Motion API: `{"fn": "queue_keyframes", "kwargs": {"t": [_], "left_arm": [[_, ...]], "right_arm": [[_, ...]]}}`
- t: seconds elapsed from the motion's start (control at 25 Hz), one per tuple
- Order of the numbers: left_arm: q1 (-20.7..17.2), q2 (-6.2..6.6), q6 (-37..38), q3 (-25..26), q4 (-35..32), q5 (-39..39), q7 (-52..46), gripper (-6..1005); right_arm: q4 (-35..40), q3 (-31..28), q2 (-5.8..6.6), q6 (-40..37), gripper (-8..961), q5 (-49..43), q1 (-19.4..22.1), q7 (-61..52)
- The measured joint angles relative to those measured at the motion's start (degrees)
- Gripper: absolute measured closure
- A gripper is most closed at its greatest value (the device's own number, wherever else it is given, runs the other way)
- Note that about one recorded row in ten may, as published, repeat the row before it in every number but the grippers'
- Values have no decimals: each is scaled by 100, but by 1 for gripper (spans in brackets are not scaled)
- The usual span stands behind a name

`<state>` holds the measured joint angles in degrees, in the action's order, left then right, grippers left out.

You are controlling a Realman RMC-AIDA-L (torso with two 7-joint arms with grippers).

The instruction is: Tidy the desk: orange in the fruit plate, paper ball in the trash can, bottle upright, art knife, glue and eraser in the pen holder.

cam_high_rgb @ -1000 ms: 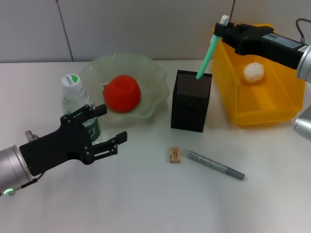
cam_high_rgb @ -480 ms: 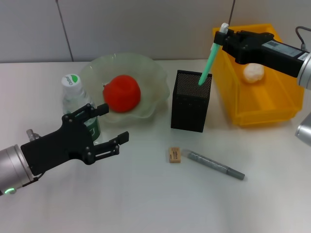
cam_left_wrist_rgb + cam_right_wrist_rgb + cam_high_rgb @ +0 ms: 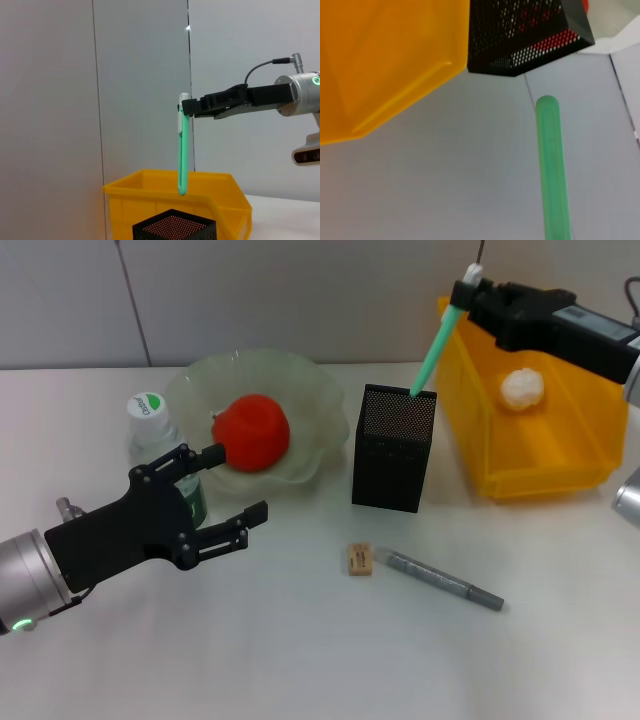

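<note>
My right gripper (image 3: 478,298) is shut on the white top end of the green art knife (image 3: 437,340), which hangs tilted with its tip just above the black mesh pen holder (image 3: 392,450). The left wrist view shows the art knife (image 3: 183,145) clear of the pen holder's rim (image 3: 175,230). The orange (image 3: 252,432) lies in the green fruit plate (image 3: 310,390). The paper ball (image 3: 523,388) rests in the yellow trash can (image 3: 560,465). The bottle (image 3: 150,420) stands upright, just behind my open left gripper (image 3: 242,481). The eraser (image 3: 360,559) and the grey glue stick (image 3: 445,581) lie on the table.
The pen holder stands between the fruit plate and the trash can, close to both. From the right wrist view the art knife (image 3: 553,170) shows beside the pen holder (image 3: 520,35) and the trash can (image 3: 385,60). A wall runs behind the table.
The right gripper dipped the art knife toward the pen holder, then raised it a little and shifted right. The left gripper edged slightly to the right, staying open.
</note>
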<state>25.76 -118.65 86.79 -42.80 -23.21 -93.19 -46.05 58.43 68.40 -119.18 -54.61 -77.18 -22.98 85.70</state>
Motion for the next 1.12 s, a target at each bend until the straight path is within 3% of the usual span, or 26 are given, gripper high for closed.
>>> {"fn": "queue_keyframes", "kwargs": {"t": [0.2,1.12], "left_arm": [[59,-9,7,-39,73,11,6,136],[66,-13,103,-8,329,28,263,136]], "right_arm": [[-231,-286,-18,-54,770,39,-106,-61],[-741,-220,-28,-196,771,-28,-253,-84]]}}
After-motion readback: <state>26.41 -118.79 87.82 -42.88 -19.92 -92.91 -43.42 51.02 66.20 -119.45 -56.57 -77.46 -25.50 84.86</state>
